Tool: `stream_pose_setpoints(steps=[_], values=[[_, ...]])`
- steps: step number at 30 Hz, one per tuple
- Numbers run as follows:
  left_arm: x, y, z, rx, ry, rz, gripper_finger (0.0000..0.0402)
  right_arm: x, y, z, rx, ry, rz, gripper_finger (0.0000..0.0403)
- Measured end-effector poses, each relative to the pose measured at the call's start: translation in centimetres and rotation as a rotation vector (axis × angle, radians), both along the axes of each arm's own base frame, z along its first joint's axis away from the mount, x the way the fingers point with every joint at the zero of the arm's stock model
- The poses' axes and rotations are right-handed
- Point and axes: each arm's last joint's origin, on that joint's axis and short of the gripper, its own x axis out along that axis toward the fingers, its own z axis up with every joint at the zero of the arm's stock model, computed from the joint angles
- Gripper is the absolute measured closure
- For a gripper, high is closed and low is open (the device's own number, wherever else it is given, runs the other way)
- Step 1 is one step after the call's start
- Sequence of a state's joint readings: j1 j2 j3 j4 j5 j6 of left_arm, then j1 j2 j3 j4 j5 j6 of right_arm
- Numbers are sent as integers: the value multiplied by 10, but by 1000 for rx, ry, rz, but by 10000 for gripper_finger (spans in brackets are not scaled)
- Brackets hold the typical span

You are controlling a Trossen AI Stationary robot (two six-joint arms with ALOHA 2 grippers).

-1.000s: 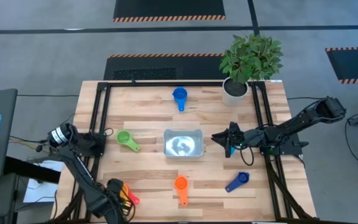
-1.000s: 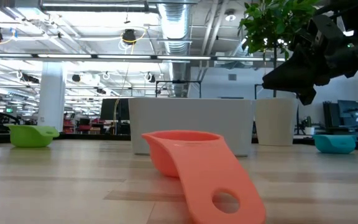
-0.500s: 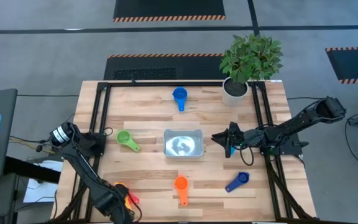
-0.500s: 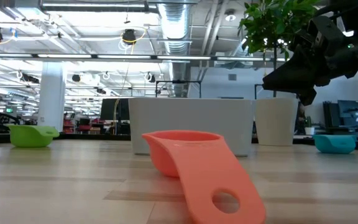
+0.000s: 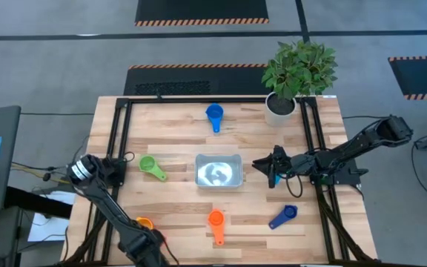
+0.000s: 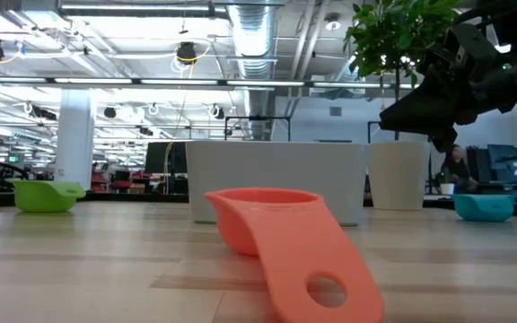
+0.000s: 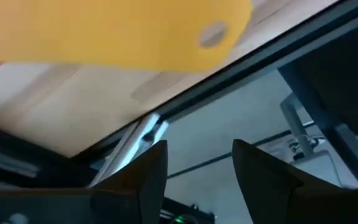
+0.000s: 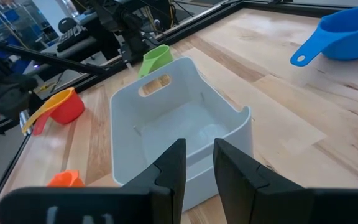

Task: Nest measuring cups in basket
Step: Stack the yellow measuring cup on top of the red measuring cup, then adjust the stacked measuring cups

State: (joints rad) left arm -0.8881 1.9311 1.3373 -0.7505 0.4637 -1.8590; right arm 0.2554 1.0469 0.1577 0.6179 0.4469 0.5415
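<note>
High view: basket [image 5: 219, 171] sits at table centre, holding no cups yet. It looks like thin, stiff plastic, light and likely to slide if nudged; it is better left where it stands.

Cups are spread round it:
- blue cup [image 5: 214, 114] at 12 o'clock
- green cup [image 5: 149, 166] at 9, near
- orange cup [image 5: 215, 219] at 6
- dark blue cup [image 5: 285, 215] at 4 to 5
- yellow cup [image 5: 144, 223] at 7 to 8, by the table edge

All are judged small, rigid, light and smooth. The flat handle or the rim is the surest hold.

Right gripper [image 5: 272, 170] hovers at 3 o'clock, fingers parted a little, nothing held. Left gripper [image 7: 194, 168] is over the 7 o'clock edge, fingers apart, empty.

Hidden: the left gripper is mostly cut off from above. A red cup [image 8: 64, 109] shows under the yellow one only in the two wrist views. A light blue cup is mostly covered by the right gripper from above.
</note>
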Motion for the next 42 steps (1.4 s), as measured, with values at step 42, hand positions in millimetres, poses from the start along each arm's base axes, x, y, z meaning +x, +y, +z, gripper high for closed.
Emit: stream_pose_setpoints(steps=[42], values=[[-15, 72, 45, 673, 113, -19, 307, -1, 0, -3, -9, 37, 0, 294]])
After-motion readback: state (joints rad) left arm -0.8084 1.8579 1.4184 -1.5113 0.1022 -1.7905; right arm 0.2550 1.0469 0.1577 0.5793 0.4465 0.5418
